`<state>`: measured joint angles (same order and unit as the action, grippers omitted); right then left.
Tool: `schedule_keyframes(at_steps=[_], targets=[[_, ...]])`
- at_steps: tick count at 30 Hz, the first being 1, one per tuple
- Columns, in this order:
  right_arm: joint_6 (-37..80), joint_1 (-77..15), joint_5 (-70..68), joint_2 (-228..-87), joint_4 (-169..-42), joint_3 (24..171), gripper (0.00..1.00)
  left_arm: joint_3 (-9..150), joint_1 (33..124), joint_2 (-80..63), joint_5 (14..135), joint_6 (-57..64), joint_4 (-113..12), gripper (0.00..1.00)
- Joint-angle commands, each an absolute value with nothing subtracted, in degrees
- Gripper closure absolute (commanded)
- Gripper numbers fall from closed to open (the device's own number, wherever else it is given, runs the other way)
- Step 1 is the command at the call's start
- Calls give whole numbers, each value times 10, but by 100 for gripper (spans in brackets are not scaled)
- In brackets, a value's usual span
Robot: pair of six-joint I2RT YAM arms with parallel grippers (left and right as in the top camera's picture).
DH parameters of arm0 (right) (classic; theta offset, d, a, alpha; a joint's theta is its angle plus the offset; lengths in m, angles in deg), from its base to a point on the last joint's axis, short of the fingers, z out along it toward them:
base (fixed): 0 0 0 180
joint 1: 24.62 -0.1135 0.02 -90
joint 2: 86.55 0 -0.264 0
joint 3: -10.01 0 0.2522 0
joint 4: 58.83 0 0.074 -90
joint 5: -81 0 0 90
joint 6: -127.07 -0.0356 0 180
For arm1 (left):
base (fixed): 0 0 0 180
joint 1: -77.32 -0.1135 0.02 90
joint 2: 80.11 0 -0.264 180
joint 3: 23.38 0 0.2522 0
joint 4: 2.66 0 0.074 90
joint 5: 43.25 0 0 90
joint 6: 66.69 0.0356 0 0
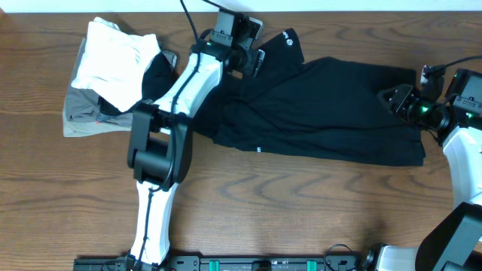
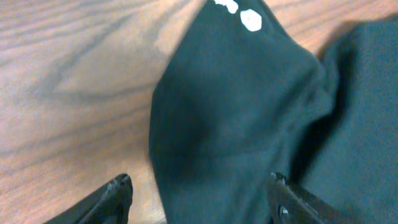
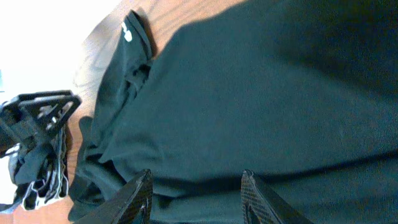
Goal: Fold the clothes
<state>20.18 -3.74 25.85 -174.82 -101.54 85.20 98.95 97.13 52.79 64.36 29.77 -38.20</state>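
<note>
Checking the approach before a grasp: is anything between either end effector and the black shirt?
Nothing visible: both the left end effector and the right end effector hang directly over the shirt.

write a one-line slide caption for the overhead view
Left gripper and right gripper at opposite ends of the black shirt stretched across the table, white garment at far left

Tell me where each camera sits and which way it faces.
Overhead: above the wooden table, looking straight down at the large black soft-fabric shirt; both arms show.
Left wrist: on the left arm, looking down at the shirt's white-marked fold; left gripper fingertips show.
Right wrist: on the right arm, looking across the shirt toward the left arm; right gripper fingertips show.
Shared: all three see the shirt.
</note>
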Motion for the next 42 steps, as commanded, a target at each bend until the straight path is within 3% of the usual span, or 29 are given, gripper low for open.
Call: schedule_keyframes(at_steps=[1, 10, 15, 21, 28, 30, 32, 35, 40, 42], targets=[[222, -45, 259, -1749, -1031, 857, 55, 1009, 970, 547, 641, 296, -356, 29], [226, -45, 258, -1749, -1057, 857, 56, 1009, 970, 599, 643, 280, -306, 34], [226, -48, 242, -1749, -1067, 856, 56, 1009, 970, 606, 643, 271, -307, 56], [230, -48, 200, -1749, -1065, 856, 56, 1009, 969, 597, 673, 254, -353, 90], [230, -48, 135, -1749, -1041, 856, 54, 1009, 969, 537, 670, 254, -450, 93], [230, -48, 125, -1749, -1027, 856, 54, 1009, 969, 523, 666, 260, -473, 88], [230, -48, 124, -1750, -1016, 856, 54, 1009, 969, 514, 649, 263, -487, 54], [229, -48, 121, -1757, -1029, 856, 55, 1009, 969, 501, 604, 263, -511, 24], [196, -48, 53, -1789, -1098, 856, 53, 1009, 966, 463, 574, 263, -595, 21], [193, -48, 45, -1805, -1116, 856, 53, 1009, 966, 448, 574, 263, -646, 26]])
